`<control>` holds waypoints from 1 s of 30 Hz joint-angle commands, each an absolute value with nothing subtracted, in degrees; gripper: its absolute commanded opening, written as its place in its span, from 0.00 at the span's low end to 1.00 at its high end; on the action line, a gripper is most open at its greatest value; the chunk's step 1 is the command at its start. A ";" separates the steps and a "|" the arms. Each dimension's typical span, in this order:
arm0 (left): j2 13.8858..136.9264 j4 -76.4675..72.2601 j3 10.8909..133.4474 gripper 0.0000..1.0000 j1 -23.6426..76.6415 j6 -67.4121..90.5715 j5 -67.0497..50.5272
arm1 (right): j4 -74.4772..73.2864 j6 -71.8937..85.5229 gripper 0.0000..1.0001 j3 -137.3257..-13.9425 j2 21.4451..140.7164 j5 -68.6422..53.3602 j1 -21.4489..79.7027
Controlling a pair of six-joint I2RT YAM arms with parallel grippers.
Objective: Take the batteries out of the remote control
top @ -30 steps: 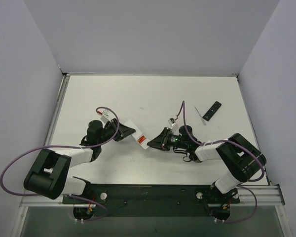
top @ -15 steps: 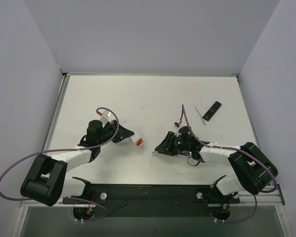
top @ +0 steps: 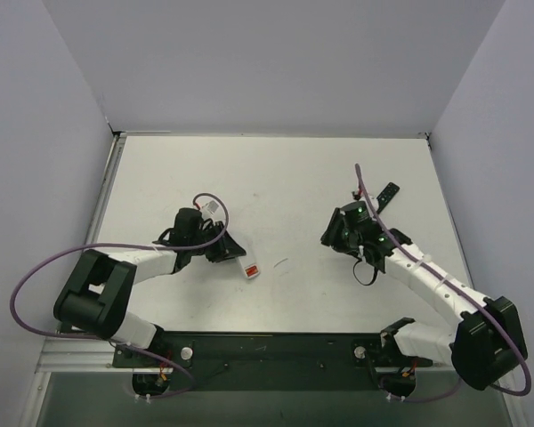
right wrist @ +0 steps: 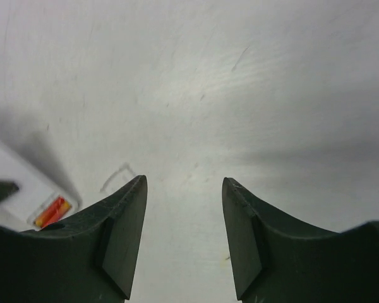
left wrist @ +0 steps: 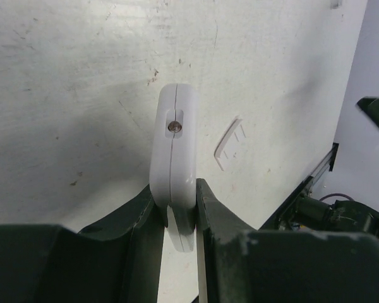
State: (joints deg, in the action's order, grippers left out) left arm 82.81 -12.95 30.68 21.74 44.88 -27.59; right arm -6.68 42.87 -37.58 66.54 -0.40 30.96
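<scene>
My left gripper [top: 230, 249] [left wrist: 177, 202] is shut on a white flat strip-shaped device [left wrist: 174, 145], held on edge just above the table, with a small lens at its tip. A reddish-orange battery [top: 253, 270] [right wrist: 50, 211] shows in a recess at the device's far end [right wrist: 19, 183]. The black remote control [top: 388, 192] lies at the back right, partly hidden behind the right arm. My right gripper [top: 330, 237] [right wrist: 183, 189] is open and empty, to the right of the white device and apart from it.
A small whitish cover piece [left wrist: 230, 142] lies flat on the table between the grippers; it also shows in the top view [top: 280, 262]. The table edge and rail run along the near side [top: 276, 342]. Walls enclose the table on three sides.
My right gripper has let go of the white device's cover and drawn back to the right and away. My left gripper has kept hold of the device and moved lower.
</scene>
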 commanded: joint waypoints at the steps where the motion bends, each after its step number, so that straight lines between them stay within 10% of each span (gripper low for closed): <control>1: 88.49 -7.65 34.27 0.01 22.50 42.36 -28.83 | -19.16 37.44 0.47 -45.78 66.62 13.62 22.78; 17: 86.84 -0.45 35.86 0.72 23.03 42.19 -22.07 | -24.61 38.06 0.59 -69.59 95.44 24.70 3.87; 30: 71.20 18.80 44.99 0.88 22.94 36.22 -14.94 | -25.57 40.17 0.61 -82.88 111.44 21.10 1.85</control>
